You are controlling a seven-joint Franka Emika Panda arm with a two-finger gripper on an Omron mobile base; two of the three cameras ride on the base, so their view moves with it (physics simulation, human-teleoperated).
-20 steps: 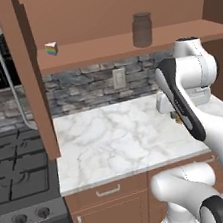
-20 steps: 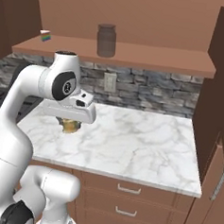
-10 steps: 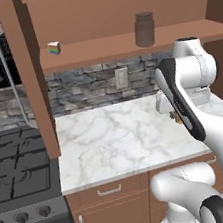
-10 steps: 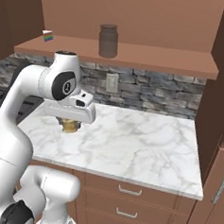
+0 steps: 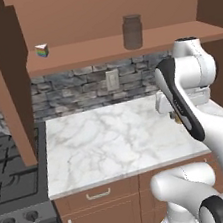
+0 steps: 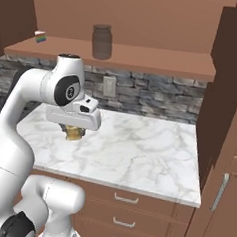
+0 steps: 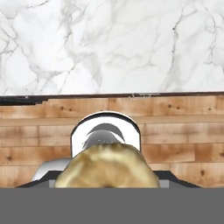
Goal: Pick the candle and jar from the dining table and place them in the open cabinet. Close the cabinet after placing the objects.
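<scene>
jaws grip the squat golden candle (image 6: 74,133) over veined marble counter (image 6: 138,152).

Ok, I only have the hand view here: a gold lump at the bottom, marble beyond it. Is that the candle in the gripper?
Observer: Yes. The right base view shows the candle held under the gripper, above the counter.
Operator: And the jar?
Observer: The jar stands upright on the cabinet shelf.
Operator: Anything else up there?
Observer: A rainbow-striped wedge sits at the shelf's left end, well apart from the jar.
</scene>
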